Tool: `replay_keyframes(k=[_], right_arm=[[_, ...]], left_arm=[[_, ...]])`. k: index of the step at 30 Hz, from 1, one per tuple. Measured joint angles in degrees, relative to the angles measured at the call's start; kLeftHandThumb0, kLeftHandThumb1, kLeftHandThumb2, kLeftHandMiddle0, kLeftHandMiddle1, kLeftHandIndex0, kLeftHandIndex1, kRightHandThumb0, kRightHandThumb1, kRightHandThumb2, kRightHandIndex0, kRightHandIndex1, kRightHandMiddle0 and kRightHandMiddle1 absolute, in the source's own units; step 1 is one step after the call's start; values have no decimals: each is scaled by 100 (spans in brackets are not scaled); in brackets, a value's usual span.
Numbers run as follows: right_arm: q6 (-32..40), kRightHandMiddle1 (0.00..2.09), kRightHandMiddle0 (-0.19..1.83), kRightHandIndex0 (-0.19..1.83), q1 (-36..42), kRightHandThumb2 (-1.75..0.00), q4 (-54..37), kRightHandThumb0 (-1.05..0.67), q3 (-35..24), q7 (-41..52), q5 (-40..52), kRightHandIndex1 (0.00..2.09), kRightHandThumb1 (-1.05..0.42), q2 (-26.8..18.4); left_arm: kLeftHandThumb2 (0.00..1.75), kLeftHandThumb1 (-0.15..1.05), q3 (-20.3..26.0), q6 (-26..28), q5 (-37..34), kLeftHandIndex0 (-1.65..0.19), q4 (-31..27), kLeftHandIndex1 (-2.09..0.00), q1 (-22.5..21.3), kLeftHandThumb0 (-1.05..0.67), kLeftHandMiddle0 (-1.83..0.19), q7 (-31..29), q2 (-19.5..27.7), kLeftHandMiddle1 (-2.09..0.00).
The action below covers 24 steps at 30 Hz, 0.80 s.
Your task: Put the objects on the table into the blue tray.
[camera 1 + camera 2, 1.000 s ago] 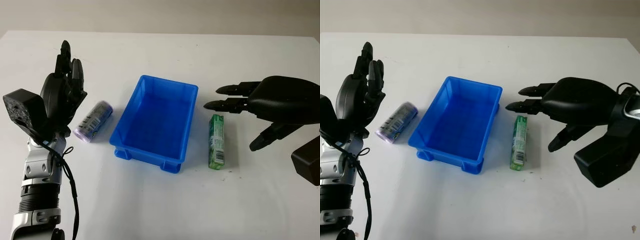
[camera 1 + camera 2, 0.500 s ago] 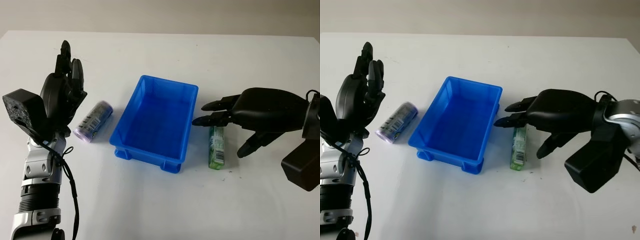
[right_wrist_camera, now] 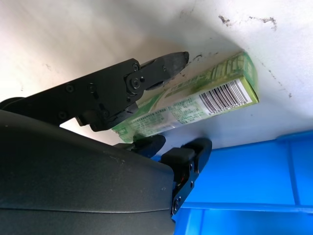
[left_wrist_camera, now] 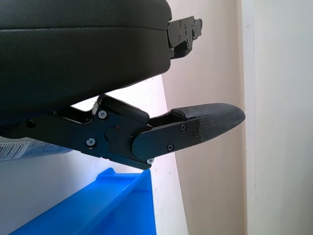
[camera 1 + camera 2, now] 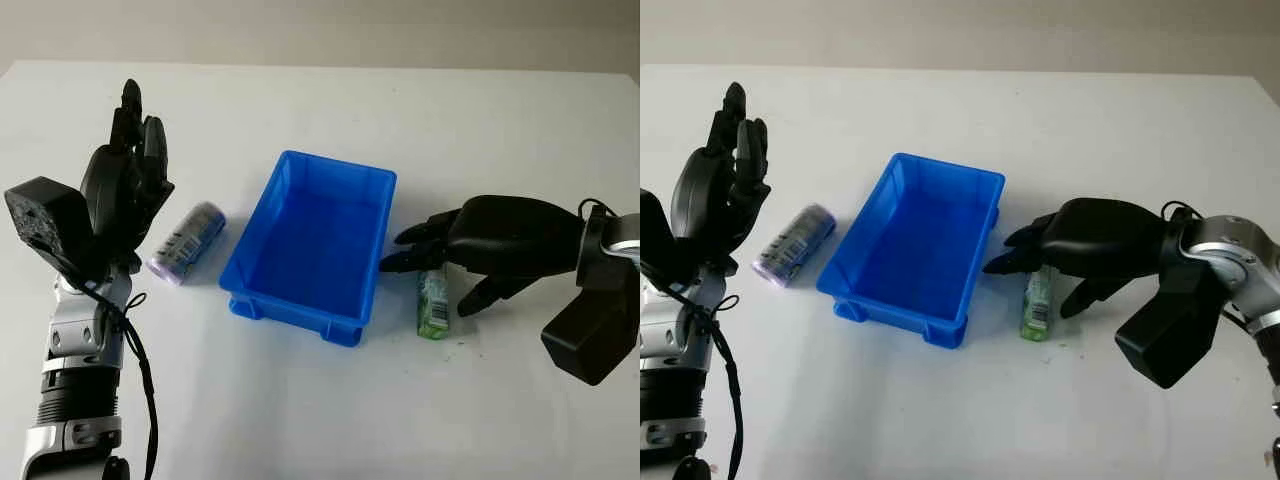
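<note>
A green rectangular box (image 5: 433, 306) lies flat on the white table, just right of the blue tray (image 5: 335, 166). My right hand (image 5: 425, 274) is low over the box's far half and is open. In the right wrist view its thumb (image 3: 161, 66) is on one long side of the green box (image 3: 195, 105) and its two fingers (image 3: 188, 154) are on the tray side. A purple can (image 5: 186, 243) lies on its side left of the tray. My left hand (image 5: 125, 185) is raised and open, left of the can.
The tray has nothing in it, and its right wall stands very close to the green box. White table (image 5: 300, 420) stretches in front of the tray and to the far right. The tray's corner (image 4: 122, 205) appears below my left hand's finger.
My right hand has moved left and down from right of the box until it straddles the box's far half. The left hand, can and tray have stayed put.
</note>
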Motion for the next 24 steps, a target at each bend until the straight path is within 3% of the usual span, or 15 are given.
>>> replay_keyframes(k=[2,3,4,7,12,13,16,19,24], right_arm=[[-171,68,50,64,-98,-5,149,-27,24,-285,-240,50,-86,14],[-255,90,44,58,-141,-5,221,-28,29,-449,-357,73,-87,24],[-347,123,36,48,-183,-6,311,-29,33,-655,-505,114,-90,37],[-539,159,23,32,-279,-5,572,-33,55,-1389,-1080,168,-93,55],[-524,164,26,40,-368,-6,823,-43,209,-2532,-2087,174,-94,38],[-498,182,27,44,-386,-7,886,-45,258,-2800,-2281,190,-100,13],[-337,205,49,73,-409,-16,1004,-51,419,-3703,-2884,206,-104,-91],[-56,209,70,100,-446,-26,1043,-53,659,-4575,-3454,209,-105,-167],[259,209,74,109,-523,-30,1069,-54,987,-5203,-3842,209,-105,-256]], left_arm=[[65,105,0,29,0,19,-21,-2,0,-80,19,11,0,-5],[65,105,0,44,0,19,-43,-2,0,-80,19,16,0,-5],[66,105,0,51,0,19,-62,-2,0,-80,19,24,0,-5],[66,105,5,55,0,19,-78,-3,0,-80,18,42,0,-5],[66,105,15,73,-1,19,-82,-3,0,-80,19,30,2,-5],[66,105,15,82,-4,19,-82,-3,0,-81,19,23,6,-5],[65,105,16,104,-16,19,-82,-3,0,-81,19,3,30,-4],[65,105,16,120,-16,19,-81,-3,-1,-82,19,-1,80,-4],[66,105,12,124,-13,19,-80,-2,-29,-81,19,-6,109,-3]])
